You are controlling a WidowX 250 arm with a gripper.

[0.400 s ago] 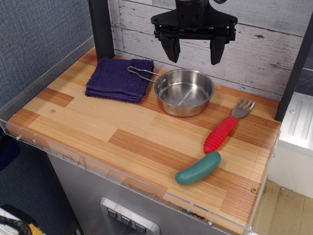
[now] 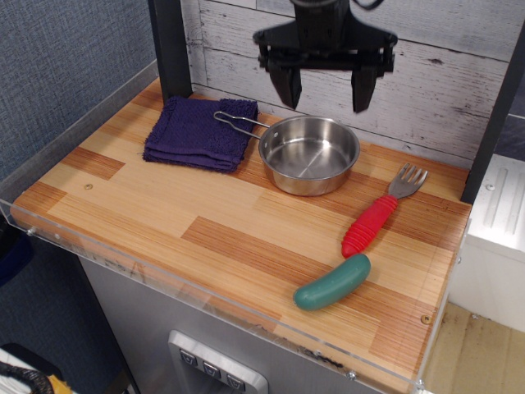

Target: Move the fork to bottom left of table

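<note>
The fork (image 2: 379,214) has a thick red ribbed handle and short silver tines. It lies flat at the right side of the wooden table (image 2: 164,205), tines toward the back right, handle toward the front. My gripper (image 2: 323,94) hangs open and empty high above the back of the table, over the far rim of the steel pan (image 2: 308,154). It is well up and to the back left of the fork and touches nothing.
A folded purple cloth (image 2: 199,132) lies at the back left, with the pan's wire handle over its edge. A green pickle-shaped object (image 2: 332,282) lies just in front of the fork's handle. A clear acrylic rim (image 2: 205,297) runs along the table's front.
The gripper has shifted very slightly downward; the fork and the other objects have not moved.
</note>
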